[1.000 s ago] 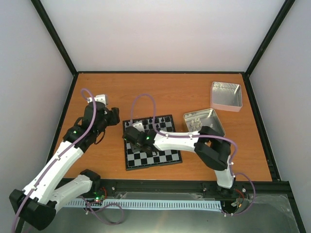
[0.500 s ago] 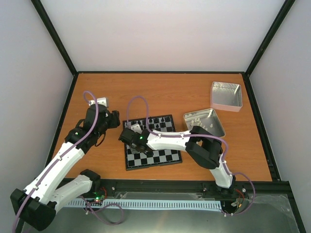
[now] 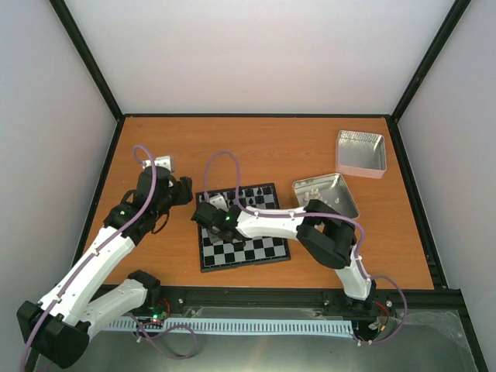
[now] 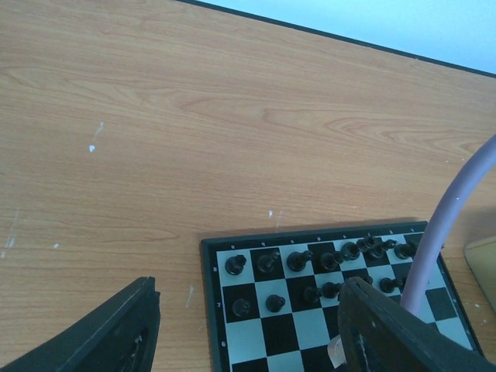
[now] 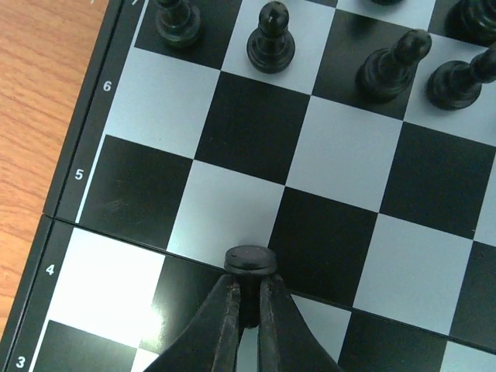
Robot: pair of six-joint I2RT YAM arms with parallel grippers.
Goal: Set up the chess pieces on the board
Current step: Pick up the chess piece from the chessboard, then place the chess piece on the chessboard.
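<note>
Right gripper (image 5: 248, 310): fingers pressed together around one black piece, its flat round base sticking out beyond the fingertips.
Held piece (image 5: 248, 260): over the board's fold line between ranks 4 and 5, near the left files. Whether it rests on the board or hangs just above it cannot be told.
Left gripper (image 4: 249, 298): fingers wide apart with nothing between them, above the table off the board's left far corner.
Board (image 5: 248, 116): flat on the table (image 3: 310, 147) between the two arms, slightly turned, with the right arm reaching across it.
Black pieces (image 4: 302, 260): a row along the far edge of the board and a shorter, uneven row just in front of it.
Near tin (image 3: 347, 195): open, just right of the board and partly under the right arm. Small white pieces (image 3: 312, 191) lie inside it.
Far tin (image 3: 361, 152): open side up, well behind the near tin, toward the right far corner.
Right wrist only: the clamp on the piece, four black pieces on rank 7, and the printed rank numbers on the border.
Left wrist only: the two rows seen piece by piece.
Top only: both tins and both arms. From there the right gripper (image 3: 208, 217) hides the held piece, and the left gripper (image 3: 182, 190) is too small for its gap to be judged.
</note>
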